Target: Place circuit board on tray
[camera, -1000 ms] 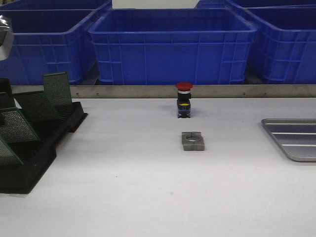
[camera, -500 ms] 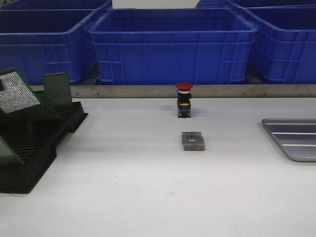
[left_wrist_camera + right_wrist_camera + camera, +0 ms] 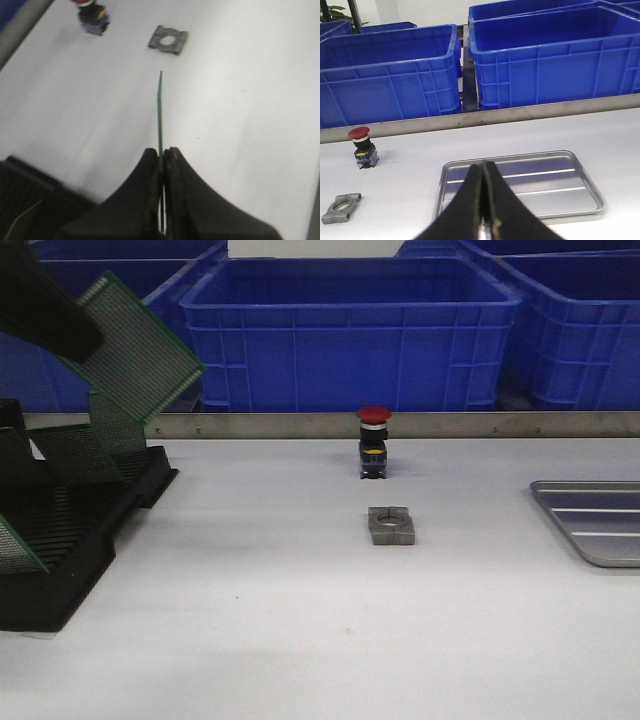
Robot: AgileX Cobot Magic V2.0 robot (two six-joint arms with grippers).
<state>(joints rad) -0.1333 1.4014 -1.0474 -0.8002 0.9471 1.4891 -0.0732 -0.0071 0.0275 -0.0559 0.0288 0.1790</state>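
My left gripper (image 3: 161,152) is shut on a green perforated circuit board (image 3: 135,345), held tilted in the air above the black slotted rack (image 3: 70,530) at the left. In the left wrist view the board (image 3: 160,110) shows edge-on between the shut jaws. More green boards (image 3: 115,420) stand in the rack. The silver-grey metal tray (image 3: 595,525) lies at the table's right edge, empty. In the right wrist view my right gripper (image 3: 484,167) is shut and empty, hovering before the tray (image 3: 520,182). The right gripper does not show in the front view.
A red push-button switch (image 3: 372,442) stands at mid-table near the back. A grey metal bracket (image 3: 390,525) lies just in front of it. Several blue bins (image 3: 350,330) line the back behind a metal rail (image 3: 400,424).
The left gripper has lifted the circuit board up out of the rack and carried it rightward and higher. The tray, switch and bracket have not moved.
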